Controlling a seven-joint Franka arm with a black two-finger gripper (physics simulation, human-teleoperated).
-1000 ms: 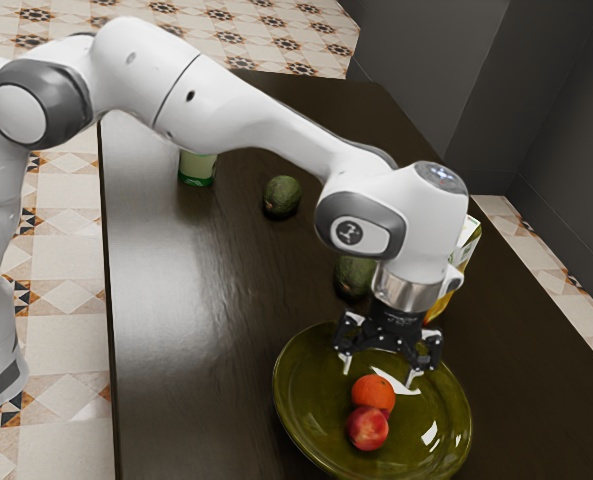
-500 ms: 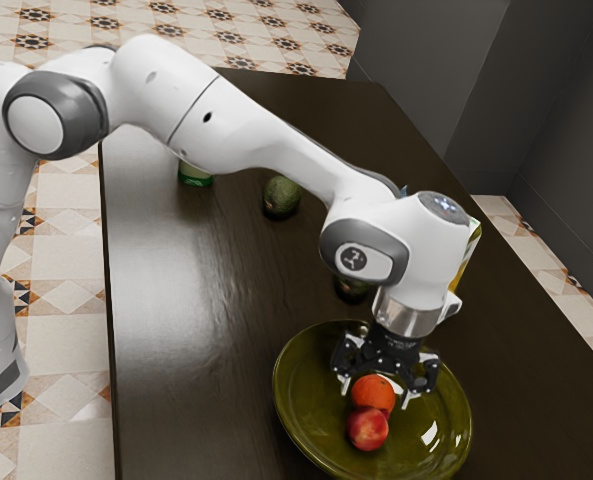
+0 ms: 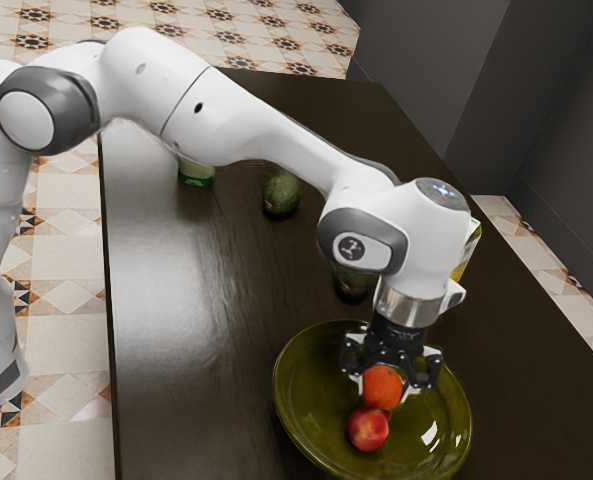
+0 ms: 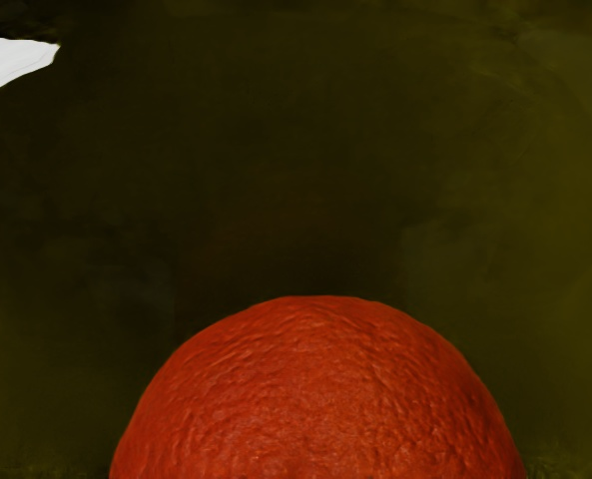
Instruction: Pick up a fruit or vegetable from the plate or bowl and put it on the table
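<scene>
My gripper (image 3: pixel 382 396) is over the green plate (image 3: pixel 304 410), its two fingers on opposite sides of the orange (image 3: pixel 383 384), shut on it. A red peach (image 3: pixel 367 430) lies in the plate just beside and below the orange in the exterior view. In the wrist view the orange (image 4: pixel 320 394) bulges large at the lower edge, against the dark green plate (image 4: pixel 535 249).
On the dark table (image 3: pixel 196 330), one avocado (image 3: pixel 281 196) lies farther off and another (image 3: pixel 352 284) rests near the plate, partly behind the hand. A green-based container (image 3: pixel 196 172) and a carton (image 3: pixel 470 246) stand partly behind the arm.
My hand went down to the orange, its fingers closed in on both sides, and it has since come up a little. The orange has shifted slightly up and toward the exterior view's right.
</scene>
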